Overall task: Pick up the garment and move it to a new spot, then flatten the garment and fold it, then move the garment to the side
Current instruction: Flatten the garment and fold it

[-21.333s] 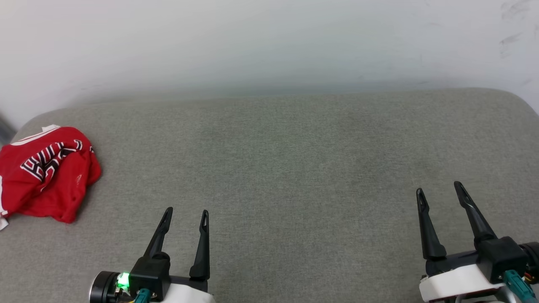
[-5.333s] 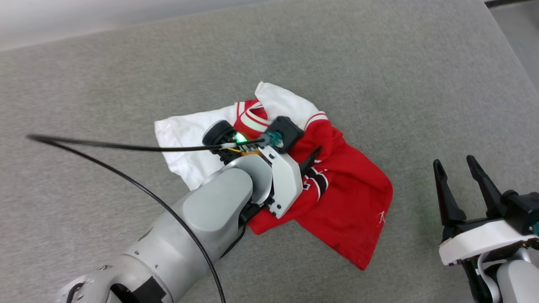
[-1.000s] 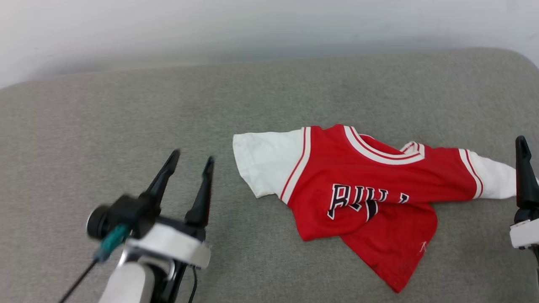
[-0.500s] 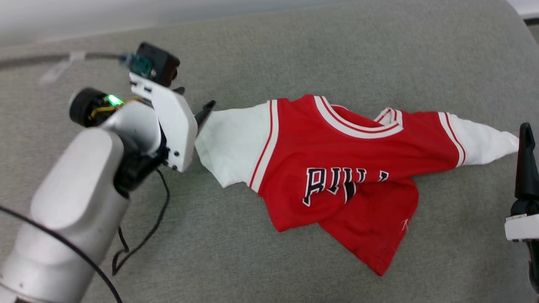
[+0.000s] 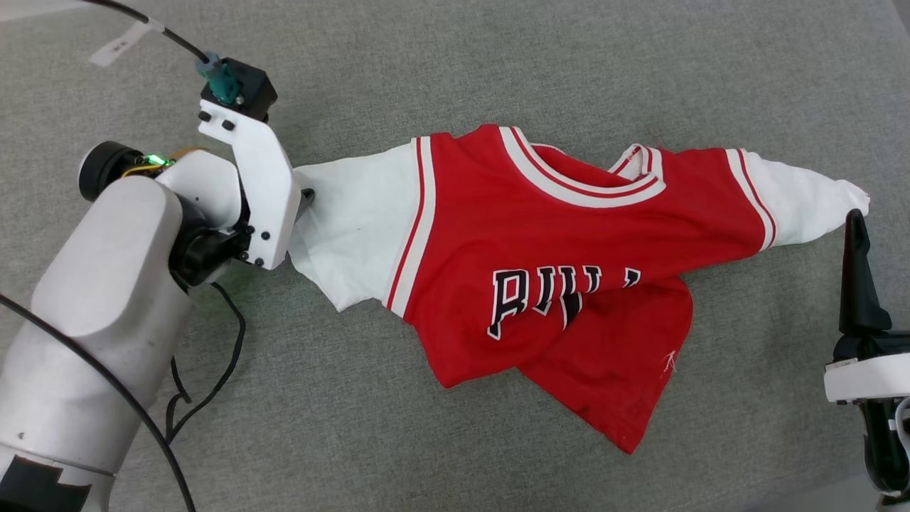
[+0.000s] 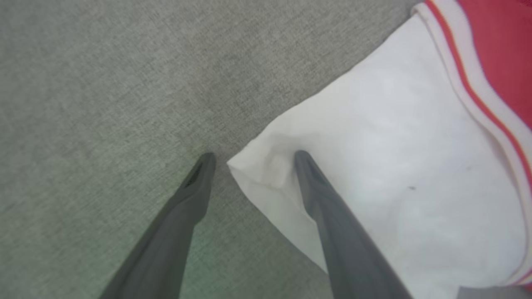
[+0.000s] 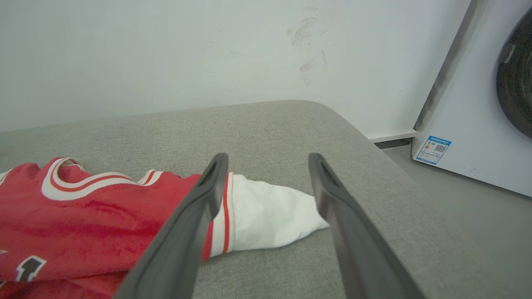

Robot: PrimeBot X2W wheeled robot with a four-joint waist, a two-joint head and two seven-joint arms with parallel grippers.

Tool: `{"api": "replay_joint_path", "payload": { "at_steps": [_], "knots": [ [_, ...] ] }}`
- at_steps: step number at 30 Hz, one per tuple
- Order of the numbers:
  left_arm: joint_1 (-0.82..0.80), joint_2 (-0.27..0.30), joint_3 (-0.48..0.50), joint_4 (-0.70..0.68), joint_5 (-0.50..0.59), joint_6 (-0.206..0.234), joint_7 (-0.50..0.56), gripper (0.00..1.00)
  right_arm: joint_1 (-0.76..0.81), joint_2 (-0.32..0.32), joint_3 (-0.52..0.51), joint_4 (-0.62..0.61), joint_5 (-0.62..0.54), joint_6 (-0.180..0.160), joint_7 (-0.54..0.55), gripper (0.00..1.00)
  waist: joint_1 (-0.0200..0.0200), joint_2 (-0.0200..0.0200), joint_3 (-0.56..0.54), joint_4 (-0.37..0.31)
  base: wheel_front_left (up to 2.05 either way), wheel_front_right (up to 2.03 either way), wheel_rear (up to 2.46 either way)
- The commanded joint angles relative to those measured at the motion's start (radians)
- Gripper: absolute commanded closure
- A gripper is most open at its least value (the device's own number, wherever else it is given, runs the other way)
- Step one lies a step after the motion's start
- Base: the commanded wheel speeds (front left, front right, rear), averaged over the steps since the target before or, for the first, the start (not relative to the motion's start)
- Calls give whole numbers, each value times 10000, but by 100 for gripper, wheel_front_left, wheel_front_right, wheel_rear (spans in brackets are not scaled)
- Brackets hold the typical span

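"Red garment, white sleeves, rumpled across the grey cushion — any writing?"
"'BUL', then a fold hides the rest. The sticker on the white appliance is too small to read."
"Pincers?"
"Both spread: the left gripper straddles one sleeve's corner, and the right gripper is empty beside the other sleeve's tip."

Head camera looks steeply down on the garment. Left wrist camera sits close over one sleeve; right wrist camera looks low across the other, toward the wall.
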Motion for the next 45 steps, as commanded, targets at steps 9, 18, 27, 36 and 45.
{"api": "replay_joint_path", "payload": {
  "at_steps": [9, 18, 27, 36, 45],
  "knots": [
    [855, -74, -220, 220, 16, 78, -1136, 100, -233, -230, -83, 372, -18, -5, -111, 0, -1, 0, -217, 357, 0, 0, 0],
    [2018, 441, 737, -764, -239, 539, -3430, 100, 146, -432, -104, 525, -133, -5, 210, 0, -1, 0, -1251, 1061, 0, 0, 0],
    [4524, 1024, 1587, -2551, -624, 1384, -4842, 100, 616, -549, 1, 411, -87, -5, 862, 0, -1, 0, -1973, 1724, 0, 0, 0],
    [6256, 845, 1886, -4343, -553, 2011, -6221, 100, 885, -913, 389, 468, 31, -5, 2096, 0, -1, 0, -2058, 2020, 0, 0, 0],
    [6674, 851, 1505, -7007, 142, 2526, -6435, 100, -922, -3109, 1331, -7, 1447, -7, 6999, 0, -1, 0, -1126, 2596, 0, 0, 0]
  ]
}}
